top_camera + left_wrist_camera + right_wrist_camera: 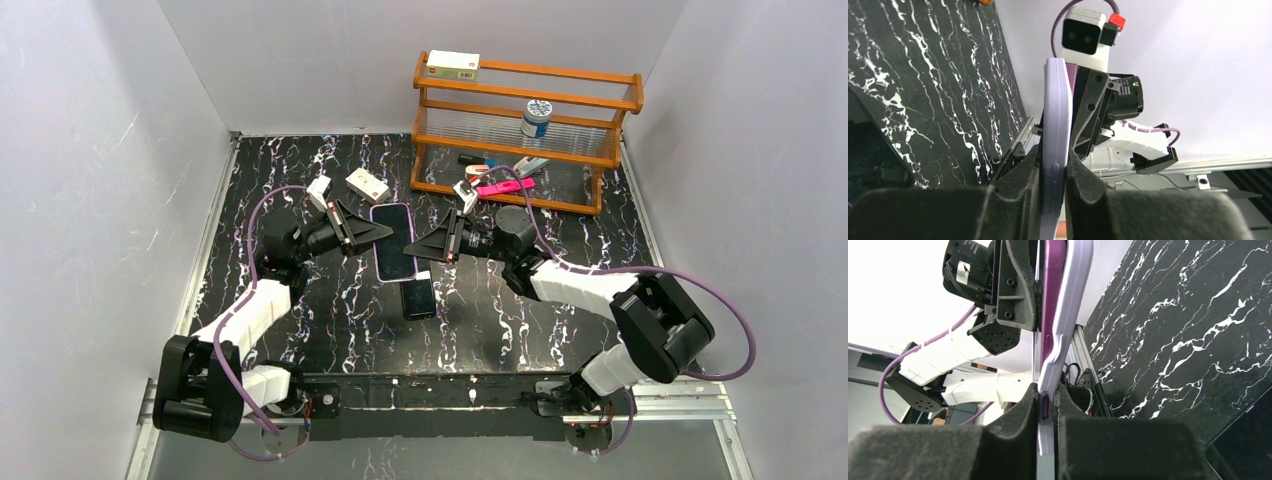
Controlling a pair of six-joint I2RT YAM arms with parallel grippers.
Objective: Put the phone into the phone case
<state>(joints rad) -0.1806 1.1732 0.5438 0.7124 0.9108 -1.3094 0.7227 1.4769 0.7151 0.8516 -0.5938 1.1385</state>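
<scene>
Two arms on one part. Black marble table [480, 330], wooden rack [580, 72] at the far right, not involved. Mid-field, clear of the table: phone case [394, 255], roughly level, lavender back facing down, pinched from both long sides. On the left edge, left gripper [380, 232], clamped; on the right edge, right gripper [412, 250], clamped. Confirmed in both wrist views: foam tight on the wall, no gap. Shell wall bowed outward just ahead of the right pads [1023, 410] in the right wrist view, so not lying straight there.

Phone position: cannot tell. Dark face inside the lavender rim from above, magenta-purple layer on the upper side in the wrist views; could be lining, could be a part-seated phone. Flat on the table, just nearer the bases than the case: dark slab [419, 300], rim too small to read.

Best guess on step: two-handed hold of the shell, seating not finished. Next, with phone already inside: squeeze the bowed edge home, no twisting. With phone on the table instead: release one side, lay shell open face up, then fetch.
</scene>
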